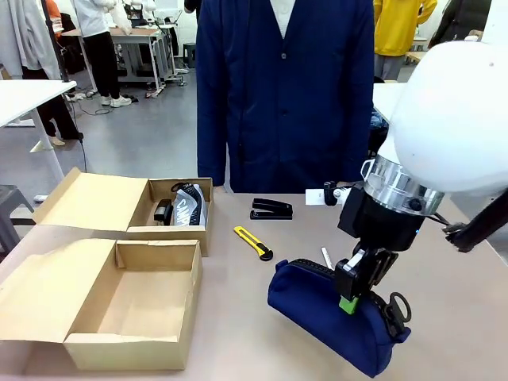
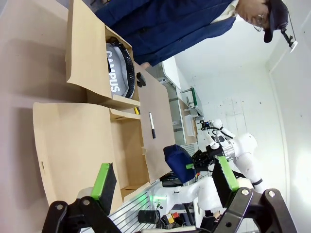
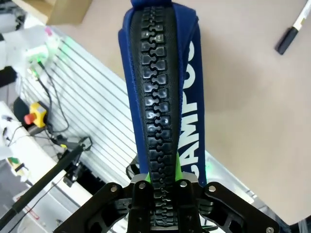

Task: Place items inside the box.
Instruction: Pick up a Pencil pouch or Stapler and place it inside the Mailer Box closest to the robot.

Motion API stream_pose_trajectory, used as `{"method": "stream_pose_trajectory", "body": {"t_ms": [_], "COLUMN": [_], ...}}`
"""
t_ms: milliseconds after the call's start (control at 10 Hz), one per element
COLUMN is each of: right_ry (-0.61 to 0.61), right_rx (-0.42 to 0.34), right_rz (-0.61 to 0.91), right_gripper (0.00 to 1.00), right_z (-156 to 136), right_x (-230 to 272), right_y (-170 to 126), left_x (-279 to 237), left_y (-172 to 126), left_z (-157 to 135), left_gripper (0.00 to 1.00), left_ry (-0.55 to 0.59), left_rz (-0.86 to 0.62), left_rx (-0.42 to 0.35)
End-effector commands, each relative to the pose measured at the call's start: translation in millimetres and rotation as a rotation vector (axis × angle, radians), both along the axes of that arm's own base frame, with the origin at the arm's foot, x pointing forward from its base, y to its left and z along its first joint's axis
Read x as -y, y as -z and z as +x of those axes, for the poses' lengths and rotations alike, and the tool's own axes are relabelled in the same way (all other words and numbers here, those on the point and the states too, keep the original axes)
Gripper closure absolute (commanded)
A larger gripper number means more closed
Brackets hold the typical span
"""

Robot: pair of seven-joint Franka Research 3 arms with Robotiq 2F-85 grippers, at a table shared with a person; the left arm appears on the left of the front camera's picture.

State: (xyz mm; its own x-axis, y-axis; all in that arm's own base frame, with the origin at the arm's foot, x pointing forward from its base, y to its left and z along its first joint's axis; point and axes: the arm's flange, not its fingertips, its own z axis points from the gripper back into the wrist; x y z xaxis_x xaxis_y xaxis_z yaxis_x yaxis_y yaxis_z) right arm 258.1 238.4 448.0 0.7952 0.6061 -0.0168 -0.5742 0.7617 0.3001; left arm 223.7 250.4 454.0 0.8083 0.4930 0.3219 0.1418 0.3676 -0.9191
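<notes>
Clamping shut with the right hand (image 1: 349, 300) on the navy pouch (image 1: 313, 311), biting across the toothed zip ridge towards the pouch's right-hand end. Seeing it from the right wrist as one long strip running straight away from the hand, with white "CAMPUS" lettering down one flank. Hanging aslant above the counter (image 1: 238, 325) in the front view, far-left end to near-right end (already lifted clear).

Now looking for the target, and finding it well off to the robot's left. Spotting the near box (image 1: 127, 351) with its flaps open and nothing inside. Spotting the far box (image 1: 171, 236) just behind it, already holding a grey pouch (image 1: 189, 206) and a black stapler (image 1: 163, 211).

Judging the coming move as a carry leftwards across the middle. Probably needing a turn of that long axis too, to line it up with the box's longer side before lowering. Risking a snag on the rim if going in crosswise.

Noting the left hand (image 2: 163, 171) gaping wide, green pads well apart and nothing between them. Hanging nearer the boxes than the right hand, yet carrying no load.

Leaving for later, out on the counter between pouch and boxes: a second stapler (image 1: 271, 209), the yellow-black utility knife (image 1: 254, 243) and the marker (image 1: 327, 257) just beside the pouch.
</notes>
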Motion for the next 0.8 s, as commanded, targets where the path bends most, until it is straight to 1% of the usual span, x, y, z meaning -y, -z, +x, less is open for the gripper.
{"method": "stream_pose_trajectory", "body": {"t_ms": [0, 100, 200, 300, 400, 500, 600, 700], "right_ry": [0.049, 0.132, 0.230, 0.270, 0.424, 0.486, 0.570, 0.630], "right_rx": [-0.019, -0.019, -0.057, -0.063, -0.085, -0.093, -0.091, -0.047], "right_rz": [-0.006, -0.033, -0.097, -0.119, -0.186, -0.175, -0.185, -0.191], "right_gripper": [0.91, 0.91, 0.91, 0.91, 0.91, 0.91, 0.91, 0.91], "right_z": [2.3, 4.3, 3.0, 1.6, -3.3, -9.4, -16.7, -24.6], "right_x": [-25.9, -56.3, -86.7, -101.9, -129.7, -149.9, -175.5, -206.2], "right_y": [-12.5, -32.8, -51.7, -60.8, -75.9, -84.3, -90.9, -96.5], "left_x": [0.8, 0.8, 0.8, 0.8, 0.8, 0.8, 0.8, 0.8], "left_y": [-1.7, -1.7, -1.7, -1.7, -1.7, -1.7, -1.7, -1.7], "left_z": [0.0, 0.0, 0.0, 0.0, 0.0, 0.0, 0.0, 0.0], "left_gripper": [0.00, 0.00, 0.00, 0.00, 0.00, 0.00, 0.00, 0.00], "left_ry": [0.001, 0.001, 0.001, 0.001, 0.001, 0.001, 0.001, 0.001], "left_rz": [-0.006, -0.006, -0.006, -0.006, -0.006, -0.006, -0.006, -0.006], "left_rx": [0.027, 0.027, 0.027, 0.027, 0.027, 0.027, 0.027, 0.027]}}
